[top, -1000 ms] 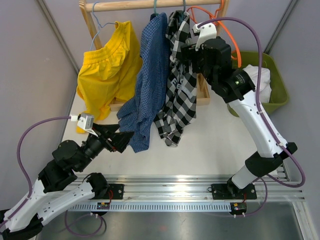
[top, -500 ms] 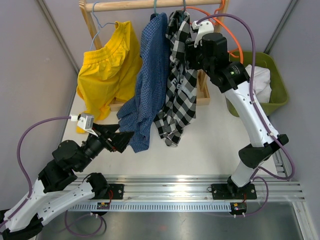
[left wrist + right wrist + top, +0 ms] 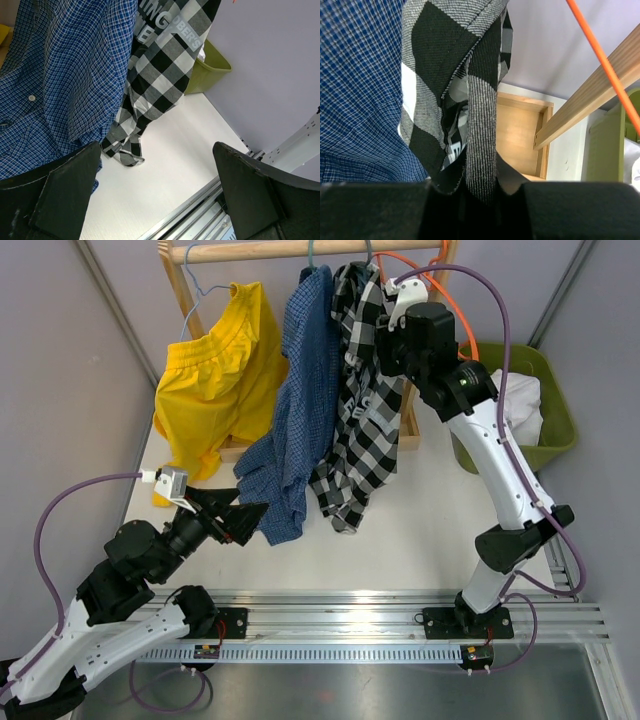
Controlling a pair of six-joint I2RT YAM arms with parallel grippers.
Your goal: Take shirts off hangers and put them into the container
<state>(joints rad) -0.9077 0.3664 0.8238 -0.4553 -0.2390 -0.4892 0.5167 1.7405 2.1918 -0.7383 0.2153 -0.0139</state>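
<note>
The black-and-white plaid shirt [image 3: 360, 410] hangs from the rail beside the blue checked shirt [image 3: 300, 400]. My right gripper [image 3: 388, 338] is high up against the plaid shirt's right side. In the right wrist view it [image 3: 480, 192] is shut on a fold of the plaid shirt [image 3: 445, 75]. An orange hanger [image 3: 452, 302] hangs bare behind the right arm. The white shirt [image 3: 520, 405] lies in the olive-green container [image 3: 558, 430]. My left gripper [image 3: 240, 520] is open low by the blue shirt's hem, with nothing between its fingers [image 3: 60, 195].
A yellow garment [image 3: 215, 380] hangs at the left of the wooden rail [image 3: 260, 250]. The rail's post and flat wooden base [image 3: 517, 135] stand just right of the plaid shirt. Grey walls close in on both sides.
My right gripper moved into the plaid shirt and closed on its fabric. The shirt's hem swung slightly. The left arm stayed still.
</note>
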